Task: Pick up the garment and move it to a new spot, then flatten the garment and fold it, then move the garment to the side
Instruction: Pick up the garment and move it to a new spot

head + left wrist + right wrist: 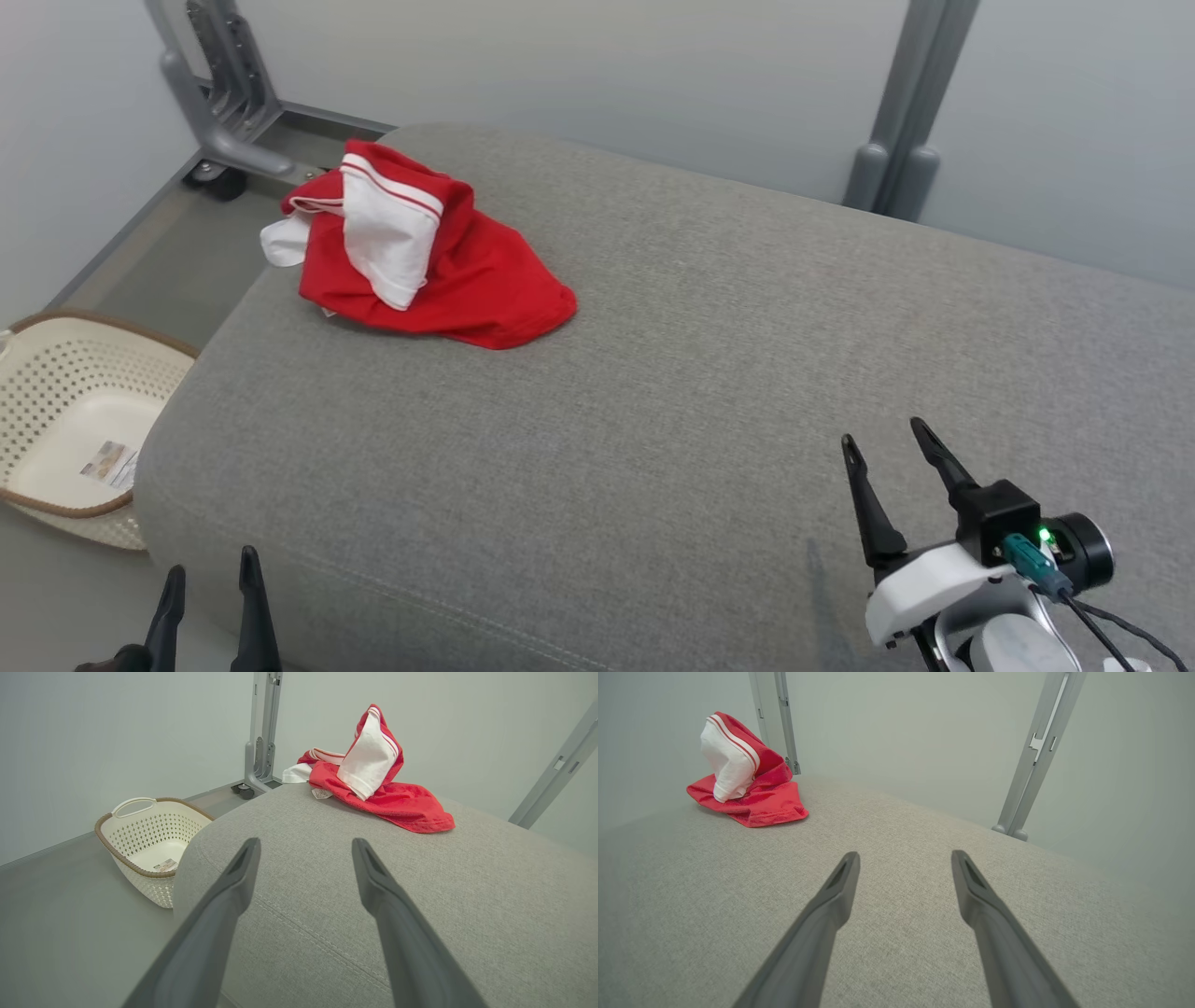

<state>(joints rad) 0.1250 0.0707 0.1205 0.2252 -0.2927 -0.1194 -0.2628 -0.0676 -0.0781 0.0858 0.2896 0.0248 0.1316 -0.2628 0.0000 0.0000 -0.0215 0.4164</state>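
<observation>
At cushion (653, 373) far-left corner: garment (485, 289) bunched near edge; left hand (210, 565), right hand (882, 431) both wide, empty.

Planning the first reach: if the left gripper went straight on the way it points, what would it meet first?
Probably the bare top of the grey cushion, near its edge, though depth is unclear. The left gripper aims short of the red garment, which lies farther on, right of that line.

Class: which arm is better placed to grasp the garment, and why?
Left. The garment lies at the cushion's far left, on the left gripper's side; the right gripper is farther across. Both are open.
</observation>
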